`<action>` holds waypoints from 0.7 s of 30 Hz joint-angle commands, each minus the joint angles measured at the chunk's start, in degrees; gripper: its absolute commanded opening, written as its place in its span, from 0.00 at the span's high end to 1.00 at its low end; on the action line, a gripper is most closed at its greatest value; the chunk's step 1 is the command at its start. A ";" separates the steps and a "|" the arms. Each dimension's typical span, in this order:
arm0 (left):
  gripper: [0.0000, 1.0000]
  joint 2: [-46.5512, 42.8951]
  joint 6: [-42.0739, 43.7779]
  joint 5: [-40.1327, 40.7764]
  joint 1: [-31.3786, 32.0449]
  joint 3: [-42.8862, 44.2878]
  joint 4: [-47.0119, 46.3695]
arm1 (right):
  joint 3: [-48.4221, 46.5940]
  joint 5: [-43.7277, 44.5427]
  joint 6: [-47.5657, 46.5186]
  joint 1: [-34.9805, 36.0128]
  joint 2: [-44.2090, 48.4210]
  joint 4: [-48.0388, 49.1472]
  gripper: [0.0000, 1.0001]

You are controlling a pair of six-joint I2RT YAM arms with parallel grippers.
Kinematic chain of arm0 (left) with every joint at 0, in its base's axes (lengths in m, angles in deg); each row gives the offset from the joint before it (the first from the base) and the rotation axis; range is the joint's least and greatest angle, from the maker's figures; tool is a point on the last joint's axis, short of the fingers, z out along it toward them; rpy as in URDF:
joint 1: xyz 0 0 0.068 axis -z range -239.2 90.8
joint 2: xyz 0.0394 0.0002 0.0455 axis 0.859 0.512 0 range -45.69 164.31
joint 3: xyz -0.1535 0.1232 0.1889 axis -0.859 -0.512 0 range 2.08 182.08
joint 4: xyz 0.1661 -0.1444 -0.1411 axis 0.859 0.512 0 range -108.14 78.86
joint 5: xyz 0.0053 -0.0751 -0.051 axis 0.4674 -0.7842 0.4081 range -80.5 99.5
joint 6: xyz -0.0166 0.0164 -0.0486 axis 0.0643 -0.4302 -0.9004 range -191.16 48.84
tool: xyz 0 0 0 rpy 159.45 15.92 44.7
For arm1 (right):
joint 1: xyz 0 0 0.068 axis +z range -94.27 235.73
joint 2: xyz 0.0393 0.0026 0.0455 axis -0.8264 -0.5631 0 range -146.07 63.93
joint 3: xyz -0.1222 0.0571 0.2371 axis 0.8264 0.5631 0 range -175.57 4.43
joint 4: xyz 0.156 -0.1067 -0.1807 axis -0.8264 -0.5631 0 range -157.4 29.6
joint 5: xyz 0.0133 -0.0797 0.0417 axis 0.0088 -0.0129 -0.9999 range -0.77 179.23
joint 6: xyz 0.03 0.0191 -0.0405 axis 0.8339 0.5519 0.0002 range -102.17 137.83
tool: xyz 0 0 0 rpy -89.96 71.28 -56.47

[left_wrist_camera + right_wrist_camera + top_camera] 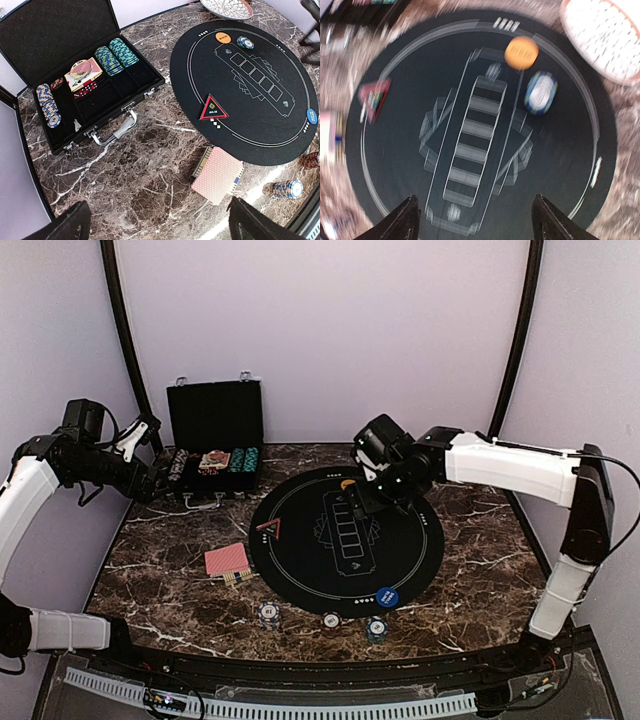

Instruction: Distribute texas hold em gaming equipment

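Observation:
A red-backed card deck (227, 560) (218, 174) lies on the marble left of the round black mat (345, 540). On the mat are a red triangle marker (269, 529) (213, 108), an orange button (347, 483) (521, 52), a blue button (388, 596) and a blue-white chip (540, 92) (245, 42). Three chip stacks (331, 620) stand near the front edge. My left gripper (150, 483) (160, 220) is open and empty, high over the marble by the case. My right gripper (362, 502) (475, 220) is open and empty above the mat's middle.
The open black case (215, 440) (30, 40) at the back left holds chip rows (116, 55) and cards (83, 74). A patterned plate (226, 7) (605, 35) sits behind the mat. The right wrist view is blurred.

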 commanded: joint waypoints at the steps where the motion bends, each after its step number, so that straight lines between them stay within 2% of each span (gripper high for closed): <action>1: 0.01 -1.48 0.62 -0.71 -0.32 1.18 1.84 | 7.78 1.32 3.70 6.41 7.66 -6.62 0.22; 9: 0.01 -1.60 0.36 -0.87 -0.32 1.04 1.88 | 19.70 -1.64 13.33 18.62 17.46 -8.70 0.15; 14: 0.01 -1.42 0.47 -0.80 -0.32 1.35 2.20 | 23.22 -3.41 16.14 23.15 16.67 -6.80 0.12; 21: 0.01 -1.28 0.28 -1.02 -0.32 2.16 2.96 | 24.44 -4.98 15.14 25.93 13.36 -4.17 0.08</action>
